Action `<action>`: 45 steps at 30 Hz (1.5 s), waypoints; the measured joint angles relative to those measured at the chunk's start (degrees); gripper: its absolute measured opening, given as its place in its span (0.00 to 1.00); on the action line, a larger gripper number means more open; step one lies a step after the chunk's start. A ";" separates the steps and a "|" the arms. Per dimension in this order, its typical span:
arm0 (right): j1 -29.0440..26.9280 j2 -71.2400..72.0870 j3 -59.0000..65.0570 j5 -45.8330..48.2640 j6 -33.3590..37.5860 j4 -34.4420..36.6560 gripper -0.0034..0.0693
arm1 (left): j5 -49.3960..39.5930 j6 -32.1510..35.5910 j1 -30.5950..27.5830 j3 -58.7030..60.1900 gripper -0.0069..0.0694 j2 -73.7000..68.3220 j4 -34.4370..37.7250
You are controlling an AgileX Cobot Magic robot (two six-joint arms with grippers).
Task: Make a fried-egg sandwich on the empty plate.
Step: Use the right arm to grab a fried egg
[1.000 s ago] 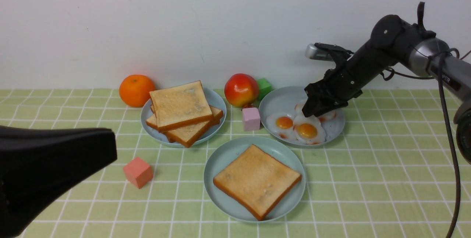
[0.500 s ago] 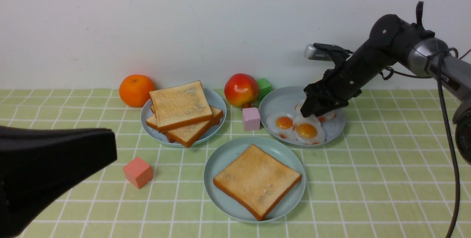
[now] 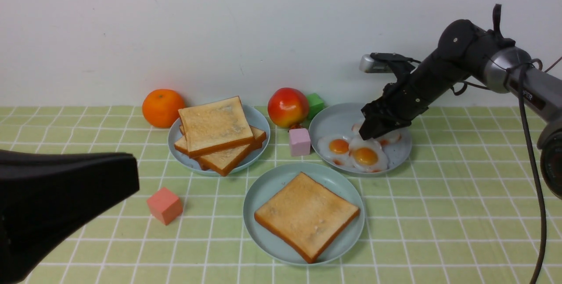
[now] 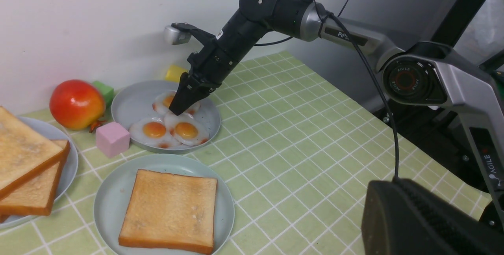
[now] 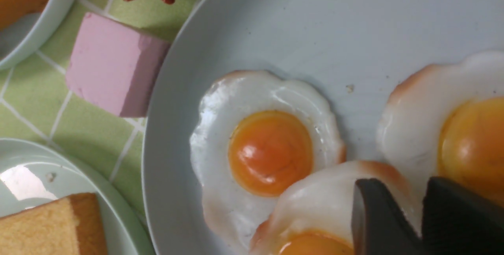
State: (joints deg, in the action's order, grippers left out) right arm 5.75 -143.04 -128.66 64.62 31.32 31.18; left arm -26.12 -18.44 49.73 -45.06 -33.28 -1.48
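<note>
Fetching an egg for the empty plate, which is sitting robot-side and left of the right gripper and carrying one toast slice.
It should be pinching only the front fried egg by its white rim, clear of the neighbouring eggs. The jaws are standing narrow at that rim, but I cannot tell whether they are gripping.

A: The eggs?
B: Glossy, wet-looking plastic. Their plate is smooth, with a soft sheen.
A: And the toast?
B: Matt, finely pitted, like foam. The pink block is matt too; the apple shines.
A: The surface?
B: A matt, cloth-like cover. The arm has a shiny metal sleeve.
</note>
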 joint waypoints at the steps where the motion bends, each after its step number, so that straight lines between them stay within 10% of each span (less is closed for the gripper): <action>1: 0.00 0.00 0.00 0.00 0.25 0.00 0.29 | 0.00 0.00 0.00 0.00 0.10 0.00 0.00; 12: 0.00 1.02 0.00 2.07 0.35 -0.23 0.04 | 0.00 0.00 0.00 0.00 0.11 0.00 -0.05; 22: 0.05 2.05 0.00 5.48 -4.68 -0.85 0.05 | -0.05 0.00 0.00 0.00 0.12 0.00 -0.05; 31: 4.90 7.95 0.00 5.87 -20.94 -16.65 0.07 | -0.24 0.00 0.00 0.00 0.12 0.00 -0.17; 39: 12.26 8.58 2.97 5.92 -28.00 -25.58 0.22 | -0.24 0.00 0.00 0.00 0.12 0.00 -2.29; 45: 14.48 8.40 5.04 5.98 -28.00 -27.70 0.57 | -0.74 0.00 0.00 0.00 0.12 0.00 -3.67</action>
State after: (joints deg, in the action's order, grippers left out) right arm 20.23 -134.65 -123.63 70.60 3.33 3.48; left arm -26.85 -18.44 49.73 -45.06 -33.28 -5.15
